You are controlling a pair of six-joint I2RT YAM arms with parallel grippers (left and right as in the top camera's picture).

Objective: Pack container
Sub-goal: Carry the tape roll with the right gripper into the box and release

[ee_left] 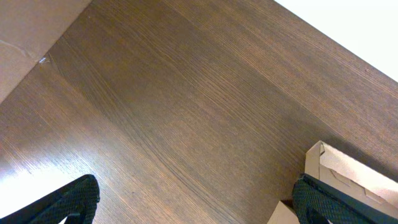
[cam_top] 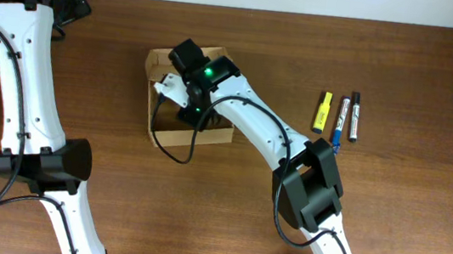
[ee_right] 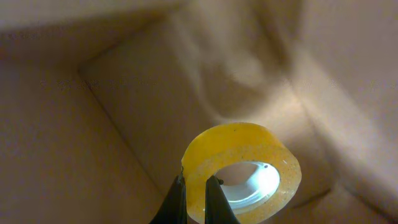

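Note:
The container (cam_top: 181, 137) is an open tan cardboard box left of the table's middle. My right gripper (cam_top: 193, 98) reaches down into it. In the right wrist view the right gripper (ee_right: 196, 186) is shut on the wall of a yellow tape roll (ee_right: 239, 142) with a white core, held low inside the box, with the box's inner walls (ee_right: 124, 106) all around. My left gripper (cam_top: 71, 0) is at the far left back of the table. Its jaws (ee_left: 196, 199) are open and empty over bare wood, with a corner of the box (ee_left: 348, 168) at lower right.
A yellow highlighter (cam_top: 321, 110), a blue-capped marker (cam_top: 340, 123) and a black marker (cam_top: 353, 116) lie side by side on the right of the brown wooden table (cam_top: 405, 207). A cardboard sheet (ee_left: 31, 31) shows at the upper left of the left wrist view.

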